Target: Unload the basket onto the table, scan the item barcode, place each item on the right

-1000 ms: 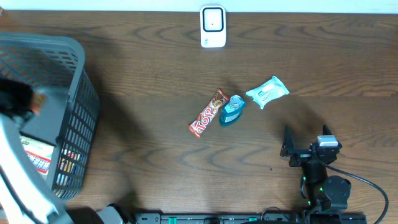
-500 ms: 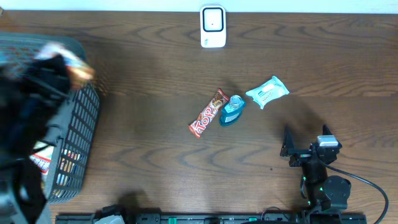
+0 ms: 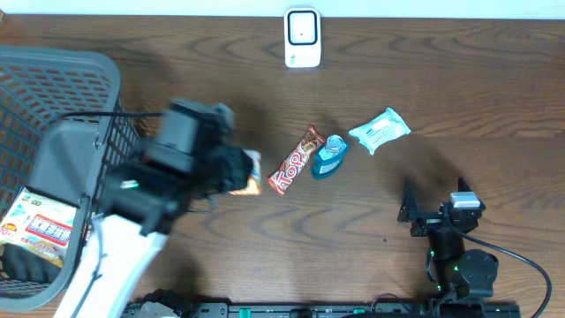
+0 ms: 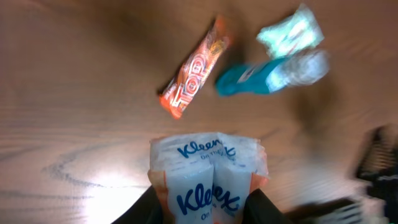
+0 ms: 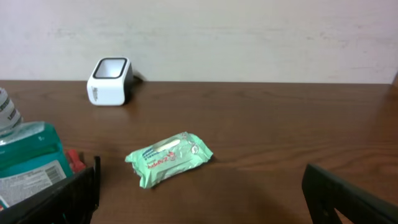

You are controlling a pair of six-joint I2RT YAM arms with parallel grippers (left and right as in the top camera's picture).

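Observation:
A Kleenex tissue pack (image 4: 208,180), pale blue with orange edges, sits between my left gripper's (image 4: 208,210) black fingers, which are shut on its sides. In the overhead view the left gripper (image 3: 237,170) holds this pack (image 3: 251,171) above the table, just left of a red candy bar (image 3: 296,161). The white barcode scanner (image 3: 302,37) stands at the far middle edge, also in the right wrist view (image 5: 110,81). My right gripper (image 3: 434,196) rests open near the front right, with nothing between its fingers (image 5: 205,199).
A blue bottle (image 3: 329,156) and a green wipes pack (image 3: 380,130) lie right of the candy bar (image 4: 196,68). A grey basket (image 3: 53,115) stands at the left, holding a printed box (image 3: 40,225).
My left arm has swung out of the basket and rightwards across the table, carrying the tissue pack to a spot beside the candy bar. The right arm has not moved.

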